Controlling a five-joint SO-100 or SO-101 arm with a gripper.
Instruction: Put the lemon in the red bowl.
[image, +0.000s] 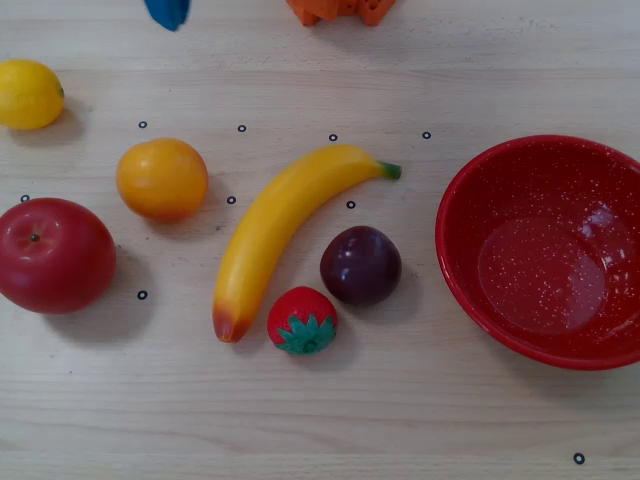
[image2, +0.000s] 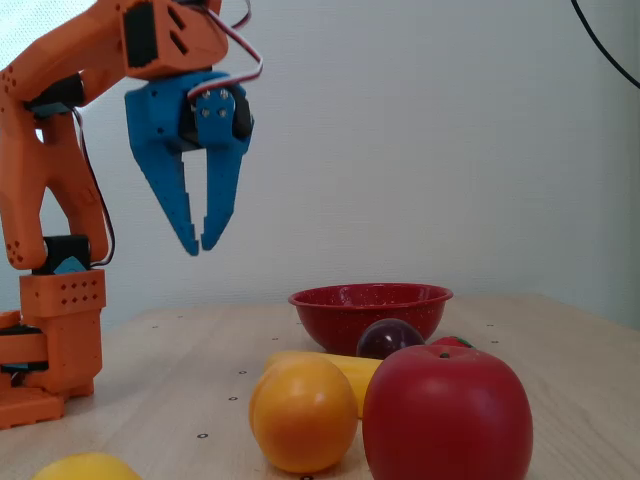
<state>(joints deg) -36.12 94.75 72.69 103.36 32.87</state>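
Smooth oval lemon (image: 29, 94) lies far from the glossy speckled red bowl (image: 470, 290).

The orange arm (image2: 60, 150) rises at nine o'clock, its blue gripper (image2: 198, 243) hanging high above the table (image2: 560, 350), jaws pointing down with tips nearly touching, holding nothing. The red bowl (image2: 370, 305) sits mid-table. Up close stand an orange fruit (image2: 303, 413) and a red apple (image2: 447, 413); the lemon (image2: 88, 467) peeks in at seven o'clock.
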